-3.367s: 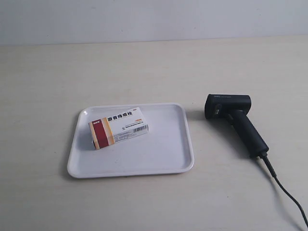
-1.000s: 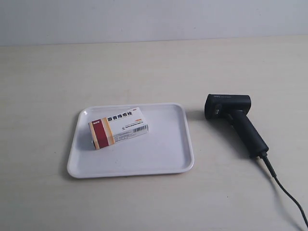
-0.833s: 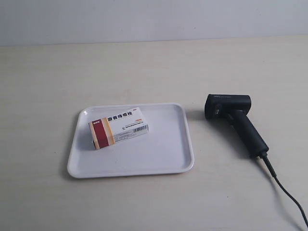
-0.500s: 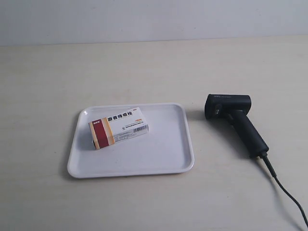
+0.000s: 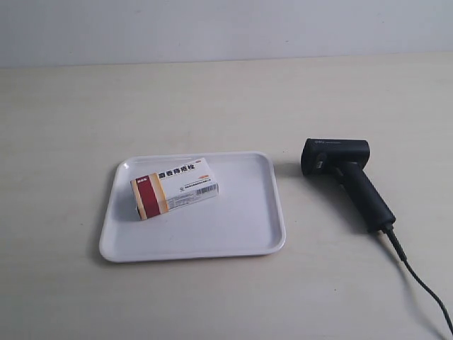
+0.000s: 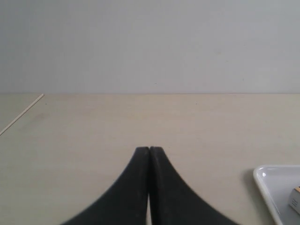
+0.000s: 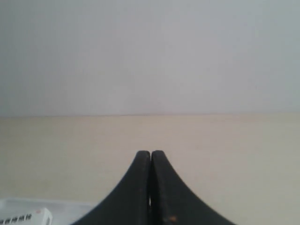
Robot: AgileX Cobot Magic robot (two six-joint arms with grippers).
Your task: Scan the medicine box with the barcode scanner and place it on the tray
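The white medicine box, with its dark red and tan band at one end, lies flat in the white tray, towards its left half. To the tray's right the black barcode scanner lies on the table, its cable trailing off to the lower right. No arm shows in the exterior view. My left gripper is shut with nothing in it; a tray corner shows in its view. My right gripper is shut and empty too, with the box's end and tray at its view's edge.
The pale wooden table runs back to a grey wall. A thin light line crosses the tabletop in the left wrist view.
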